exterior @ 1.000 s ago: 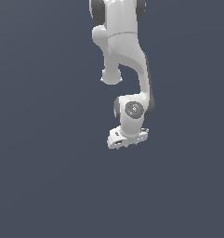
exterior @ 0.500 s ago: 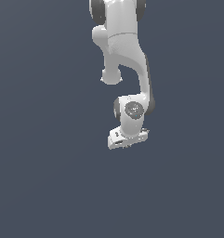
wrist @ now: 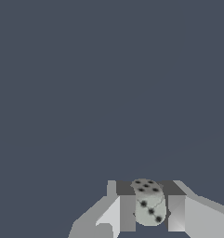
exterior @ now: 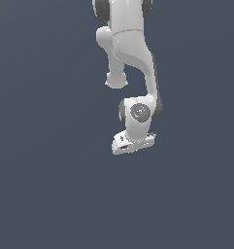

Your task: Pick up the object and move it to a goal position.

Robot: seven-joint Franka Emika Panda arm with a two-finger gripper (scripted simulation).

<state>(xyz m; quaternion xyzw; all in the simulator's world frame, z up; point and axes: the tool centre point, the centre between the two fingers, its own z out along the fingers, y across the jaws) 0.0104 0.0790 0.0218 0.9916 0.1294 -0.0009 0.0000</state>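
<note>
In the wrist view the object [wrist: 149, 204] is a small pale grey-beige die with rounded corners and black pips. It sits between the two grey fingers [wrist: 127, 214], which press on its sides. My gripper [wrist: 151, 214] is shut on it. In the exterior view the white arm hangs down from the top, and the gripper [exterior: 133, 144] at its end is tilted, over a plain dark surface. The object does not show in that view; the hand hides it.
A uniform dark grey-blue surface fills both views. No other objects, containers or edges show. The arm's elbow [exterior: 117, 80] and wrist joint [exterior: 139, 112] stand above the gripper.
The hand has barely shifted and sits a touch higher. The small fingertip bumps that showed under it earlier are now drawn together under its middle.
</note>
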